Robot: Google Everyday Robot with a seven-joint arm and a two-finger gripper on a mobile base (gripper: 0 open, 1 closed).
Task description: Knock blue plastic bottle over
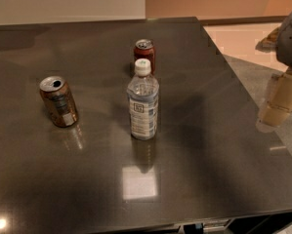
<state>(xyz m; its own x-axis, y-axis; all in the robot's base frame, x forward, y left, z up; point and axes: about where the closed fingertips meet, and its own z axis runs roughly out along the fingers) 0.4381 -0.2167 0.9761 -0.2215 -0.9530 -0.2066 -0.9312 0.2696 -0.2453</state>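
The blue plastic bottle (143, 101) stands upright near the middle of the dark table (209, 169). It is clear, with a white cap and a pale blue-white label bearing a small dark square mark. My gripper (277, 106) hangs at the far right edge of the view, over the table's right edge and well to the right of the bottle, not touching it. Its pale fingers point downward.
A dark red soda can (145, 54) stands upright just behind the bottle. A brown-orange soda can (59, 101) stands upright at the left. The table's right edge runs diagonally by the gripper; floor lies beyond it.
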